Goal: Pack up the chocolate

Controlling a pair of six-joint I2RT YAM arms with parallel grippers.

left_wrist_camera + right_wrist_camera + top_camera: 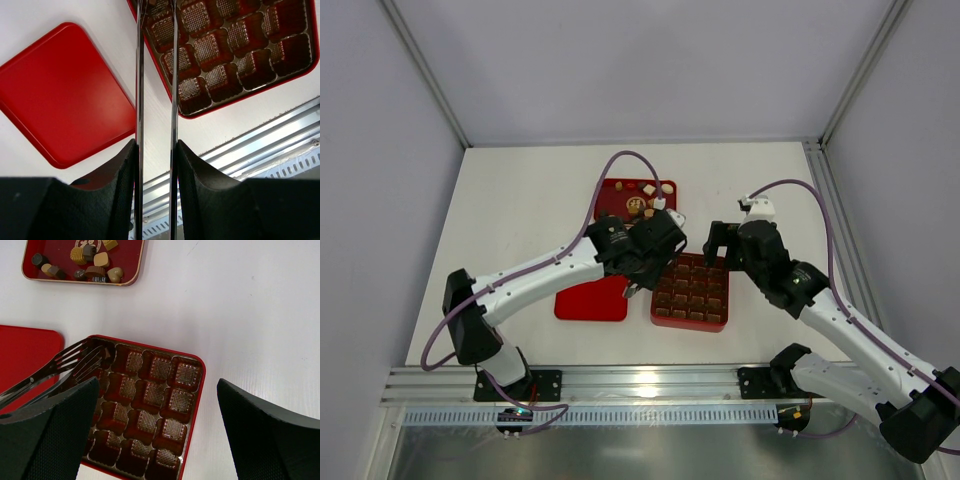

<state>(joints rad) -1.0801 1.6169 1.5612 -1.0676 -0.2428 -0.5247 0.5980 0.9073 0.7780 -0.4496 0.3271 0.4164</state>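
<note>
- The overhead cam gives you the layout. The chocolate [636, 205] sits in a small red tray [670, 186] at the far side of the white table [510, 210]. The red gridded box [692, 295] is nearer the arms, and the flat red lid [590, 302] lies just left of it with a strip of table between them.
- From up there the left gripper [650, 258] is basically a black lump over the box's far-left corner. You can't really see what's in it.
- The left wrist cam sorts that out. The fingers are pressed against the outsides of a pair of metal tongs [139, 75], and the two blades run up the frame side by side with a narrow gap.
- Only the right wrist cam shows the tongs' forked tips. They're slightly apart, over the box's far-left corner cell. There's something dark right there, but I can't tell if it's a piece or just the liner.
- That cam also shows the pieces best: dark, tan and cream ones bunched in the tray, well apart from the box.
- The right gripper [157, 382] has its fingers spread wide with nothing between them. It hangs above the box's far-right side.
- Both wrist cams show a ribbed brown liner in the box cells.
</note>
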